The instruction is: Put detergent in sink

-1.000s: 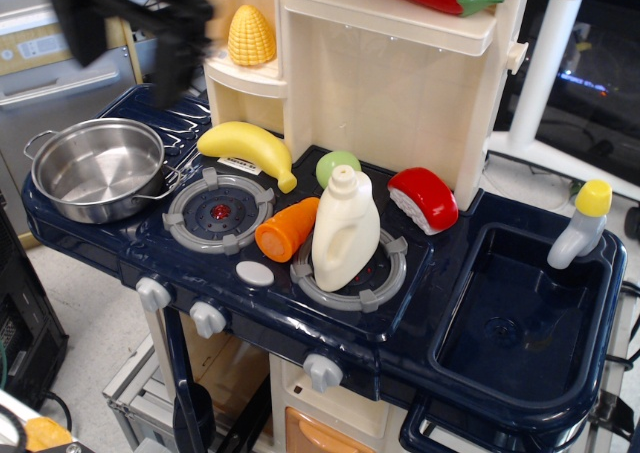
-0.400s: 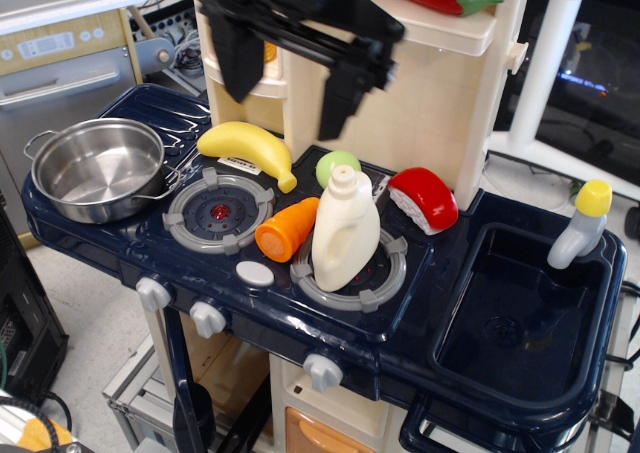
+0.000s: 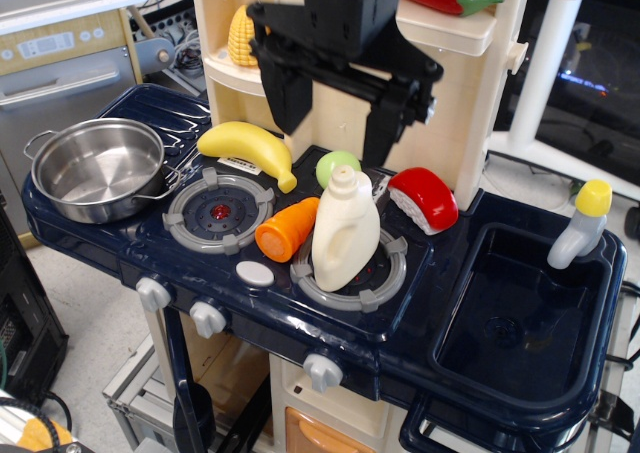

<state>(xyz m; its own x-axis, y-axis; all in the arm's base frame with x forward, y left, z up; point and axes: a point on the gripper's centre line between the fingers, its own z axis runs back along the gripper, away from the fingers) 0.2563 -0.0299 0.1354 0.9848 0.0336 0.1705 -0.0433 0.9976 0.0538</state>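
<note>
The cream-white detergent jug (image 3: 346, 231) stands upright on the right burner of the toy stove, its cap up. The navy-blue sink (image 3: 520, 323) lies to its right, with nothing in it. My black gripper (image 3: 337, 128) hangs above and just behind the jug, its two fingers spread wide apart and holding nothing. One finger (image 3: 290, 103) is above the banana, the other (image 3: 388, 128) is to the right of the green toy.
An orange carrot (image 3: 287, 229) leans against the jug's left side. A banana (image 3: 247, 148), a green round toy (image 3: 338, 165) and a red-white toy (image 3: 424, 199) lie behind it. A steel pot (image 3: 97, 167) sits at the left. A grey faucet (image 3: 579, 225) stands behind the sink.
My gripper has swept from the upper left to the right and down, to above the detergent jug. The toys have not moved.
</note>
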